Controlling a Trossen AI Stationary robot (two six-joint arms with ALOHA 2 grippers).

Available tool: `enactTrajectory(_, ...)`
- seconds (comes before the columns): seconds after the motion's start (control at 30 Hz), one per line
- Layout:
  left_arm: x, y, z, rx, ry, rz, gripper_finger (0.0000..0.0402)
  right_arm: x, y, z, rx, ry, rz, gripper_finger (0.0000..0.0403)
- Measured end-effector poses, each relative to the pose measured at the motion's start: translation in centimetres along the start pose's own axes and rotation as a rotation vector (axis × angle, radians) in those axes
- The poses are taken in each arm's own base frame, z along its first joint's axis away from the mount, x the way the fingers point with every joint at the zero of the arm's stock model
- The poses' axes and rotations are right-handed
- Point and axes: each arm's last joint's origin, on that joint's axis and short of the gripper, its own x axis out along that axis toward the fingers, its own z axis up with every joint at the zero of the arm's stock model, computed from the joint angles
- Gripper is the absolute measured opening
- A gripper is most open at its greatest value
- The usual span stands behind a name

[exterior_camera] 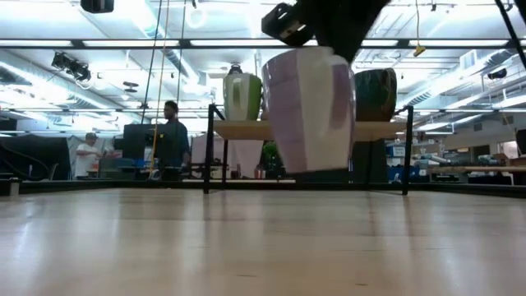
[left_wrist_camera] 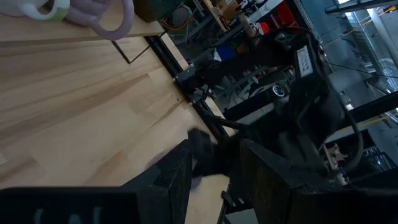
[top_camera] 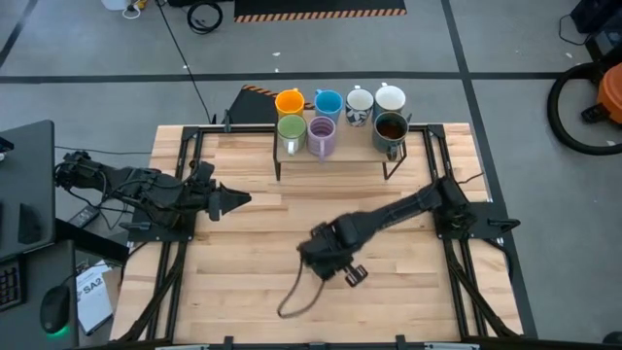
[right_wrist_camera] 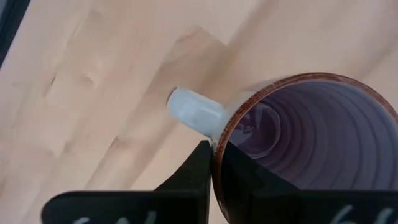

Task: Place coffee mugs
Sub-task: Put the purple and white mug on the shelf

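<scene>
**Right gripper carries a lilac mug by its rim, 7 mugs on the rack**

The right gripper [right_wrist_camera: 214, 163] is pinched shut on the rim of a lilac purple mug [exterior_camera: 310, 111], 1 finger inside the wall and 1 outside, just beside the pale handle [right_wrist_camera: 194, 114]. In the low view the mug hangs clear of the wooden table [top_camera: 243, 243], its base tilted slightly. In the high view the right arm reaches to the table's centre, in front of the rack.

The raised rack [top_camera: 335, 156] holds 7 mugs in 2 rows: orange mug [top_camera: 290, 102], blue mug [top_camera: 328, 102] and 2 white mugs [top_camera: 374, 101] behind; green mug [top_camera: 291, 131], a second lilac mug [top_camera: 323, 136] and a dark brown-black mug [top_camera: 391, 129] in front. A gap shows in the front row between the second lilac mug and the dark one.

Recommended handling, judged from this moment:
1. Keep the pinch firm; a rim grip lets the mug swing.
2. Lift above shelf height before moving toward the rack.
3. Lower into the front gap, handle turned away from neighbours.
4. Release only once the base sits flat.

The left gripper [top_camera: 233, 199] waits at the table's left side, jaws standing apart and empty.

The table is pale planked wood on a black frame. Beyond it lies a lit workshop with benches and 2 people [exterior_camera: 171, 136] standing far off.
</scene>
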Motion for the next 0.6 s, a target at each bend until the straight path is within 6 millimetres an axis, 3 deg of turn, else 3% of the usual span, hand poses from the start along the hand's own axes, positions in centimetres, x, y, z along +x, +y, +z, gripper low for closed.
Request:
enactTrajectory(0.33,0.0,0.0,0.0,0.000,0.000,0.000,0.0142,-4.4,-4.2,-1.9,0.233,0.005,0.037,0.0026)
enactTrajectory(0.6,-0.1,-0.1,-0.1,0.021,0.054,-0.032,0.0142,-7.8,-5.4,-4.1,0.298,-0.019,-0.081,0.0023)
